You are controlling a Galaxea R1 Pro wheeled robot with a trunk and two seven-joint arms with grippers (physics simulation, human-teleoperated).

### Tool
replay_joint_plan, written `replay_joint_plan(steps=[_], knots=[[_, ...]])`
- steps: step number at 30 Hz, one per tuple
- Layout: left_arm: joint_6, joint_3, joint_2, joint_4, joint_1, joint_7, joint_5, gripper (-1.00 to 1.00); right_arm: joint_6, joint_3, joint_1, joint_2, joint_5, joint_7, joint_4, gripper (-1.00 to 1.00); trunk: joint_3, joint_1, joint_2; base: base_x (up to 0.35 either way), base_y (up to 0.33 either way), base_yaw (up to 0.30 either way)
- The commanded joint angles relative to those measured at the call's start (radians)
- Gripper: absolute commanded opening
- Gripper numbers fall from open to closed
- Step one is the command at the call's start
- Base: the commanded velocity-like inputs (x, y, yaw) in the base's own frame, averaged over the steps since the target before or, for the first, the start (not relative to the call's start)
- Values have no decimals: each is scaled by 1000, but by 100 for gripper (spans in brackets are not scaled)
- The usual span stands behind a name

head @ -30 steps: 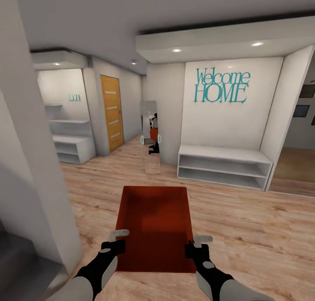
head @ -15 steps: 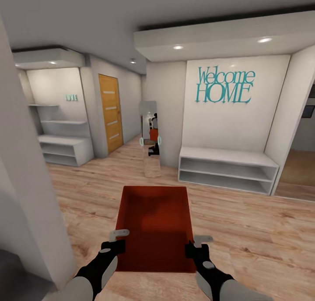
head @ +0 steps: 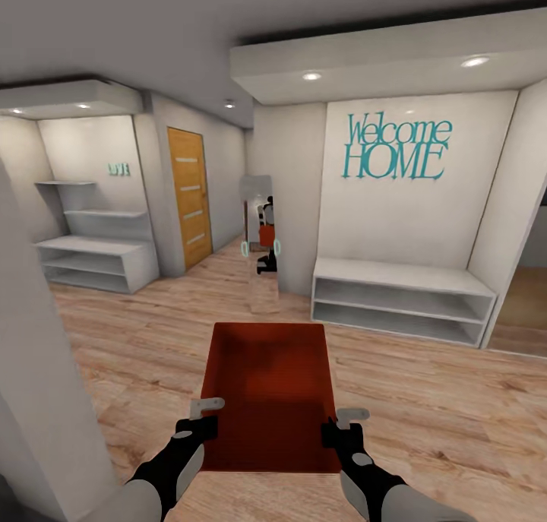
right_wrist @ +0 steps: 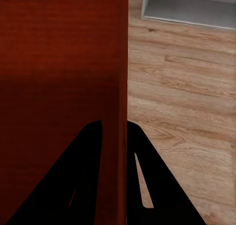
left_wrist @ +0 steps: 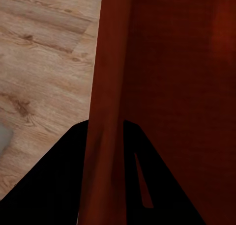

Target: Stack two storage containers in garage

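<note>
You carry one red storage container [head: 267,393] out in front of you, over the wood floor [head: 425,400]. Your left gripper [head: 199,419] and right gripper [head: 343,425] each pinch a side wall. Next, I think, find the garage.

1. Both arms reach forward and low, roughly parallel.
2. The left gripper [head: 203,419] is clamped on the left wall of the box [head: 267,393], one finger on each side.
3. The right gripper [head: 339,425] pinches the right wall the same way.
</note>
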Motion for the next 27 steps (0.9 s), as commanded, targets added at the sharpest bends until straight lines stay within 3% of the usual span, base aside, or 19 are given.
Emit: replay_joint_plan(steps=[1, 27], knots=[[7, 10, 1, 1, 0, 6, 11, -100, -7, -42, -2, -2, 11, -5, -3, -100, -2, 1, -2, 321, 0, 0], [7, 10, -1, 0, 0, 6, 11, -100, -7, -42, -1, -2, 11, -5, -3, -100, -2, 1, -2, 321, 0, 13]])
